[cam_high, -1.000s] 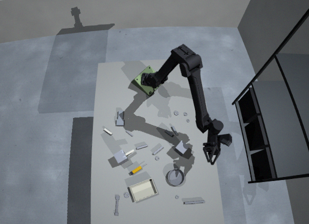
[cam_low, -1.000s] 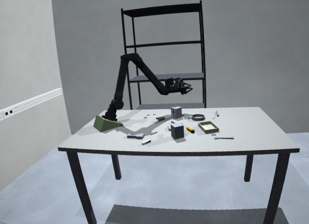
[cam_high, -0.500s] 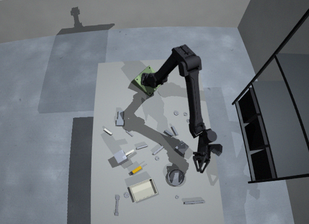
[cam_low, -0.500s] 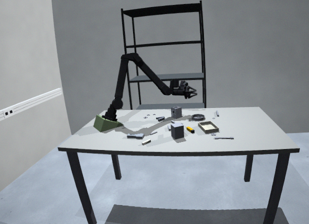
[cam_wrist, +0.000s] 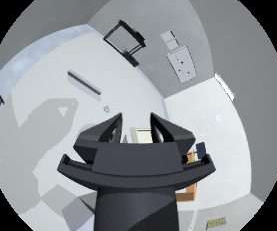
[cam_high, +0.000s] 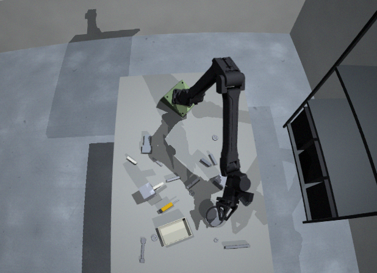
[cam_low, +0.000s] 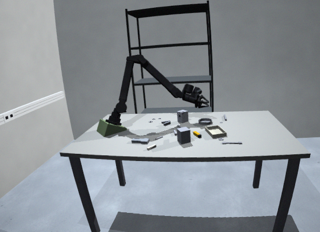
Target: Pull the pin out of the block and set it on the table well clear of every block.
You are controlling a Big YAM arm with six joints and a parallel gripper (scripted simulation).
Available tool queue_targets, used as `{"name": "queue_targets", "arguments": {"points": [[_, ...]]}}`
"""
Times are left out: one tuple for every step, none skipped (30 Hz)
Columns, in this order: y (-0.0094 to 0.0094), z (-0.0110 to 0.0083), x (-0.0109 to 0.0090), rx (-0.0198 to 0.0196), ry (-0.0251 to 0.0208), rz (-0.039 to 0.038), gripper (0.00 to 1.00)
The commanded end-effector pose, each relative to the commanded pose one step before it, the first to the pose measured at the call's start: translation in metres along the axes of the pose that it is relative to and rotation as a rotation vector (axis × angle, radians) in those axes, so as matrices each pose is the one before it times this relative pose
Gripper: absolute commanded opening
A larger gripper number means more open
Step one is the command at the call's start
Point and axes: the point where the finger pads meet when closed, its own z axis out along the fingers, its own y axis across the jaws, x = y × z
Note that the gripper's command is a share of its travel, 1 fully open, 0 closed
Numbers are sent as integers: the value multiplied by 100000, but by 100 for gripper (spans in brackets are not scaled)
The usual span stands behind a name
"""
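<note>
Gripper (cam_high: 220, 210) held in the air above the dark ring (cam_high: 210, 217) on the table (cam_high: 128, 91), fingers partly spread with nothing between them. Fingertips seen apart in the wrist view, the cream tray on the table showing through the gap. Arm reached from the green base (cam_high: 168, 95) across the far side of the table, forearm passing over the second grey block (cam_high: 220, 181). Pin (cam_high: 158, 186), pale and short, sat in the side hole of the pin's block (cam_high: 146, 191), sticking out level toward the arm's side. Block stood on the table well apart from the gripper. Yellow-and-black tool (cam_high: 166, 207) lay just beside that block, shallow cream tray (cam_high: 176, 232) beyond it. Loose pale bar (cam_high: 131, 159) lay near the table's edge. Black shelf rack (cam_low: 208, 56) stood behind the table.
</note>
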Motion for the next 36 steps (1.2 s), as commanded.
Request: {"name": "queue_targets", "arguments": {"points": [[-1196, 2460, 289, -2381, 5763, 6897, 44], [-332, 439, 743, -1303, 2357, 778, 44], [-358, 427, 750, -1287, 2436, 879, 44], [-383, 414, 755, -1269, 2512, 983, 44], [-408, 400, 758, -1247, 2582, 1089, 44], [-432, 385, 759, -1223, 2648, 1197, 44], [-456, 368, 759, -1196, 2709, 1305, 44], [-479, 351, 756, -1167, 2765, 1415, 44], [-501, 333, 752, -1136, 2814, 1524, 44], [-522, 314, 746, -1103, 2858, 1633, 44], [-542, 295, 738, -1069, 2896, 1742, 44], [-561, 275, 729, -1033, 2928, 1849, 44], [0, 0, 0, 0, 0, 0, 44], [0, 0, 0, 0, 0, 0, 44], [-578, 255, 717, -997, 2953, 1954, 44], [-594, 234, 705, -960, 2973, 2057, 44], [-608, 213, 691, -922, 2985, 2157, 44], [-620, 192, 675, -885, 2992, 2254, 44], [-631, 170, 659, -848, 2993, 2347, 44], [-640, 149, 641, -812, 2987, 2437, 44], [-647, 128, 622, -777, 2976, 2521, 44], [-652, 107, 603, -742, 2959, 2601, 44], [-656, 86, 583, -709, 2937, 2675, 44], [-658, 66, 562, -677, 2910, 2743, 44], [-657, 46, 541, -646, 2878, 2806, 44], [-655, 27, 520, -618, 2842, 2862, 44], [-652, 8, 498, -590, 2802, 2912, 44], [-647, -10, 477, -565, 2757, 2956, 44], [-640, -27, 455, -541, 2709, 2992, 44], [0, 0, 0, 0, 0, 0, 44], [0, 0, 0, 0, 0, 0, 44], [-631, -44, 434, -519, 2658, 3022, 44], [-622, -60, 413, -498, 2604, 3045, 44], [-611, -74, 393, -479, 2548, 3060, 44], [-598, -88, 372, -462, 2489, 3069, 44], [-585, -101, 353, -445, 2429, 3071, 44]]}}
